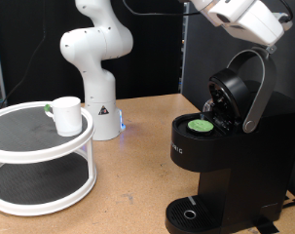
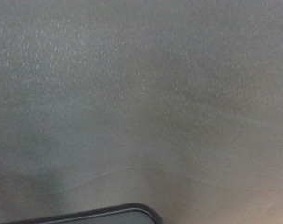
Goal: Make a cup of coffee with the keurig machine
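One pod [image 1: 200, 124], green-lidded, sits in the open chamber of the keurig machine [image 1: 220, 166], whose lid and grey handle [image 1: 260, 90] stand raised. The gripper [image 1: 246, 18] hangs above that handle, apart from it; whether the jaws are spread cannot be told. Closing well likely means pressing the handle down squarely. The cup [image 1: 66, 114] waits on the white tiered stand [image 1: 40, 156], well apart, at the exterior view's left.

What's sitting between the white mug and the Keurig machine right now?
In the exterior view, the white robot arm base stands between the cup on the tiered stand and the keurig machine; otherwise only bare table.
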